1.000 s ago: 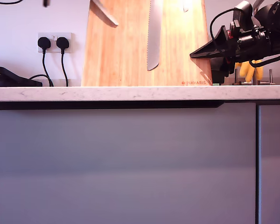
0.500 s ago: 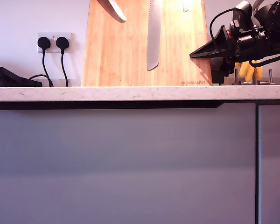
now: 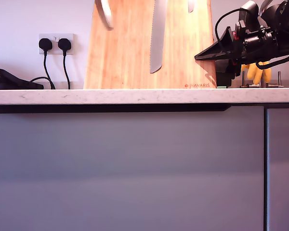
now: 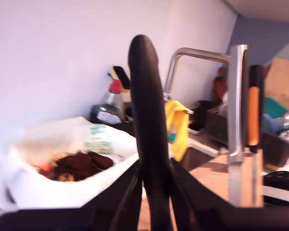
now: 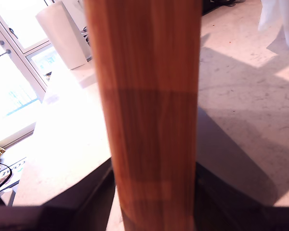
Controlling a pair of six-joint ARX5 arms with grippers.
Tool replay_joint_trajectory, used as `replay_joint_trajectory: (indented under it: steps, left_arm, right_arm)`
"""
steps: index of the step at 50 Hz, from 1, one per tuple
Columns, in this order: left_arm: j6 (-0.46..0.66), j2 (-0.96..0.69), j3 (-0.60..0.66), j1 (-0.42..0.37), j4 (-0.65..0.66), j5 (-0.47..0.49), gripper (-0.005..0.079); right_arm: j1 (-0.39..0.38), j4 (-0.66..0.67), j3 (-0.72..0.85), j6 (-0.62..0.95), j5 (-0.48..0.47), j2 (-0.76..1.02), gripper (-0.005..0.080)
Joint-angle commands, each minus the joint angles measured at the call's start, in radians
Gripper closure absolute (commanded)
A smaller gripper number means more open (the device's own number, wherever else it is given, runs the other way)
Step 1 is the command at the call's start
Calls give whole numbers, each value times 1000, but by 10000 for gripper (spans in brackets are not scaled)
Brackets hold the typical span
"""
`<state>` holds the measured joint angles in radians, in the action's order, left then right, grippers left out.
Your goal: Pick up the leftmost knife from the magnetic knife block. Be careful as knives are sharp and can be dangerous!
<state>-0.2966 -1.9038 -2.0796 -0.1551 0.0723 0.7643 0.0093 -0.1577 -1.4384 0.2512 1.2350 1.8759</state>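
The magnetic knife block (image 3: 130, 53) stands on the counter, a tall bamboo board. The leftmost knife (image 3: 104, 10) shows only its rounded steel tip at the block's upper left edge in the exterior view. Its black handle (image 4: 145, 120) stands between the fingers of my first gripper (image 4: 153, 185), which is shut on it and lies above the exterior view's frame. My second gripper (image 3: 204, 54) reaches in from the exterior view's right. It is shut on the block's side edge (image 5: 149, 96), with a finger on either face.
A long serrated blade (image 3: 157, 38) and a tiny blade tip (image 3: 190, 6) also hang on the block. Another knife handle (image 4: 242, 125) rises beside mine. A wall socket with two plugs (image 3: 55, 44) is at the exterior view's left. A tap (image 4: 197, 53), spray bottle (image 4: 111, 98) and white bag (image 4: 62, 168) stand beyond.
The leftmost knife's tip has swung from slanting over the board toward the exterior view's left, now hanging near the block's edge. The block has shifted slightly left.
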Motion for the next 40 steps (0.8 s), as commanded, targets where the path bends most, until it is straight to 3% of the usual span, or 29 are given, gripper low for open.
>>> replay_joint_trajectory:
  steps: [1, 29, 40]
  left_arm:
    - [45, -53, -4, -2, -21, -16, 766]
    - [43, -54, -4, -5, 37, -21, 767]
    - [42, -54, -4, -4, 40, 28, 766]
  right_arm:
    - [10, 5, -4, -20, -36, -6, 765]
    - [10, 3, -4, -20, -37, -6, 765]
    - [10, 3, -4, -20, -37, -6, 765]
